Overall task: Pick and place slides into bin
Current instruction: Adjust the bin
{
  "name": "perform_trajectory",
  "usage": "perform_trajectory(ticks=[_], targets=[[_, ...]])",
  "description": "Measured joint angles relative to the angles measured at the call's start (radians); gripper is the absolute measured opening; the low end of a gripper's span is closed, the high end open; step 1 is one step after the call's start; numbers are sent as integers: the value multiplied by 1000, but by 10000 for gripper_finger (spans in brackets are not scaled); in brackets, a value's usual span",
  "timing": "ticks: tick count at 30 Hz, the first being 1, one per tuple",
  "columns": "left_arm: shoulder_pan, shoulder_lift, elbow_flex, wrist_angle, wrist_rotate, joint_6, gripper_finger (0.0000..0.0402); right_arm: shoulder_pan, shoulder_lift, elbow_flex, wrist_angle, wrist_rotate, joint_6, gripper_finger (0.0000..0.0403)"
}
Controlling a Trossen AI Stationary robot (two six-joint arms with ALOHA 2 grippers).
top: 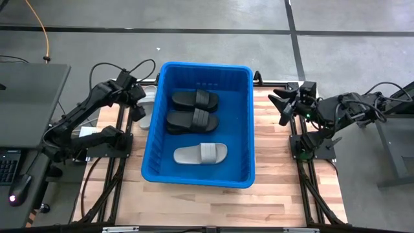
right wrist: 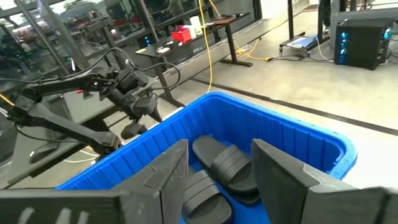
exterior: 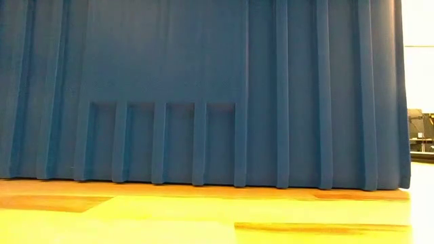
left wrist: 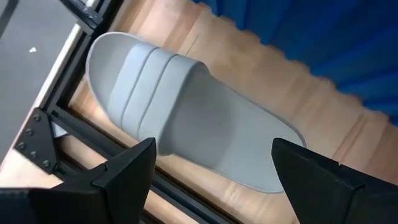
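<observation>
A pale slide (left wrist: 186, 124) is being approached by the left gripper (top: 137, 103), which is being held just above it at the table's (top: 272, 194) left edge, at about nine o'clock from the bin (top: 249, 123) and just outside its left wall. In the left wrist view the fingers (left wrist: 124, 174) are being kept wide apart with nothing between them, and the slide is being framed directly ahead of the gap, its long axis lying slantwise across the line joining the two fingertips, strap end toward the table's metal frame (left wrist: 43, 137). The coming move is judged to turn on this: the opening is probably being lined up across the slide's width, and a straight descent would seem to be called for. This arm is by far the nearer one. The right gripper (top: 279, 107) is being held at about three o'clock from the bin, just beyond its right wall, parted and empty, apparently waiting. Inside the bin three slides are being held already: two black ones (top: 194, 99) (top: 192, 121) side by side toward twelve o'clock, and a pale one (top: 200, 154) toward six o'clock, all lying crosswise.
</observation>
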Motion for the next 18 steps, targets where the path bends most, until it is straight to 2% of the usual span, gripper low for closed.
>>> perform_trajectory(ticks=[5,9,15,18], targets=[[0,32,13,28,22,14,308,0,0,0,-15,24,25,165],[0,45,21,62,58,-65,308,0,0,0,-18,41,47,165],[0,64,21,102,48,-115,308,0,10,0,-55,58,77,165],[0,67,21,98,37,-91,308,0,22,0,-56,62,78,165]])
